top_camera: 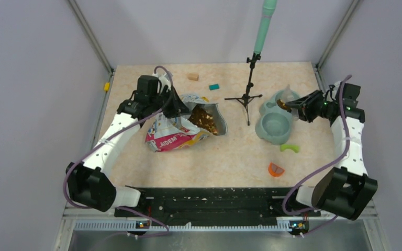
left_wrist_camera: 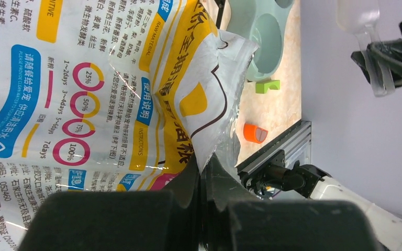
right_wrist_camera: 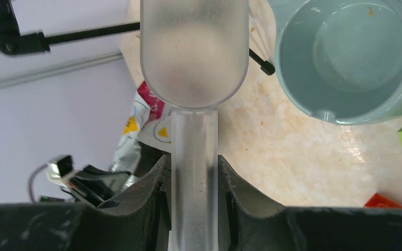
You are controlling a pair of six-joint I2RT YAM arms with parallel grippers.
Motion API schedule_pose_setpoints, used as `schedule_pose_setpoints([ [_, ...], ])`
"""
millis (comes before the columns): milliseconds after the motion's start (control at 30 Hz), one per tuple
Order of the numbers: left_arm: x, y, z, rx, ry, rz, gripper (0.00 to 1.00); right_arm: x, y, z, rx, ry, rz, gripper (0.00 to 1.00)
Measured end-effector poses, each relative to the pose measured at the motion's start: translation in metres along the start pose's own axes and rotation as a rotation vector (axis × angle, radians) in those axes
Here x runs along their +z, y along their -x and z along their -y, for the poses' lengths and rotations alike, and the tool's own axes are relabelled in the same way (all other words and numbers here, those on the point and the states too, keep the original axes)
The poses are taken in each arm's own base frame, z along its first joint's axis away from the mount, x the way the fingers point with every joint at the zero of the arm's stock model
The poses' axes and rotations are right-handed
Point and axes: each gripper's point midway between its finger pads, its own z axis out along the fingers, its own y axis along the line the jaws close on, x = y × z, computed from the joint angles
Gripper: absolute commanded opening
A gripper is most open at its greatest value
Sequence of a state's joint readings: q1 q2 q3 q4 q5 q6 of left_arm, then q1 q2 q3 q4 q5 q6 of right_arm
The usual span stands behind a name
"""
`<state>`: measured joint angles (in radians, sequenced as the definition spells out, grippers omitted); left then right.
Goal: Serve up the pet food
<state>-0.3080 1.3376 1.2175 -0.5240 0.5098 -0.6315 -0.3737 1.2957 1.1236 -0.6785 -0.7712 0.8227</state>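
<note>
1. Kibble [top_camera: 205, 118] lies heaped in the open mouth of the bag [top_camera: 170, 137], just right of the left fingers [left_wrist_camera: 222, 185].
2. The left fingers are closed on the bag's torn edge, pinching the foil between them.
3. The right fingers [right_wrist_camera: 238, 191] are clamped on the handle of a frosted scoop [right_wrist_camera: 193, 57], its cup straight ahead of them.
4. Brown bits show at the cup in the top view, over the far half of the bowl [top_camera: 261, 127].
5. The bag rests on the bench [top_camera: 241, 157], well apart from the right fingers.
</note>
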Motion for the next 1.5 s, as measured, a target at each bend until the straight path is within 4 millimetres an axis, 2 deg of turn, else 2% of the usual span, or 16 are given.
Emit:
schedule_pose_setpoints([
  [100, 0.002, 0.003, 0.002, -0.007, 0.002, -0.009, 0.0, -0.009, -0.017, -0.002, -0.138, -0.025, 0.017, 0.0],
  [267, 0.007, 0.012, 0.004, -0.011, 0.01, -0.022, 0.0, -0.025, -0.06, 0.004, -0.396, -0.086, -0.018, 0.0],
  [367, 0.011, 0.015, 0.004, -0.01, 0.009, -0.024, 0.0, -0.042, -0.087, 0.003, -0.567, -0.079, -0.032, 0.0],
  [500, 0.013, 0.016, 0.005, -0.005, 0.006, -0.042, 0.0, -0.071, -0.123, -0.01, -0.775, 0.031, -0.046, 0.0],
  [700, 0.015, 0.012, 0.006, 0.005, -0.018, -0.075, 0.0, -0.104, -0.163, -0.025, -0.915, 0.163, -0.099, 0.0],
  [833, 0.015, 0.01, 0.007, 0.017, -0.029, -0.092, 0.0, -0.111, -0.184, -0.032, -0.975, 0.197, -0.197, 0.0],
  [967, 0.014, 0.008, 0.007, 0.039, -0.042, -0.104, 0.0, -0.104, -0.204, -0.034, -1.023, 0.199, -0.305, 0.0],
  [1100, 0.013, 0.006, 0.007, 0.062, -0.05, -0.113, 0.0, -0.086, -0.248, -0.027, -1.128, 0.177, -0.465, 0.0],
  [1200, 0.01, 0.002, 0.007, 0.079, -0.059, -0.129, 0.0, -0.067, -0.272, -0.02, -1.178, 0.139, -0.554, 0.0],
  [1333, 0.004, -0.002, 0.007, 0.108, -0.056, -0.138, 0.0, -0.035, -0.27, -0.02, -1.186, 0.072, -0.539, 0.0],
  [1500, -0.01, -0.018, 0.003, 0.139, -0.051, -0.154, 0.0, -0.033, -0.265, -0.03, -1.218, 0.071, -0.509, 0.0],
])
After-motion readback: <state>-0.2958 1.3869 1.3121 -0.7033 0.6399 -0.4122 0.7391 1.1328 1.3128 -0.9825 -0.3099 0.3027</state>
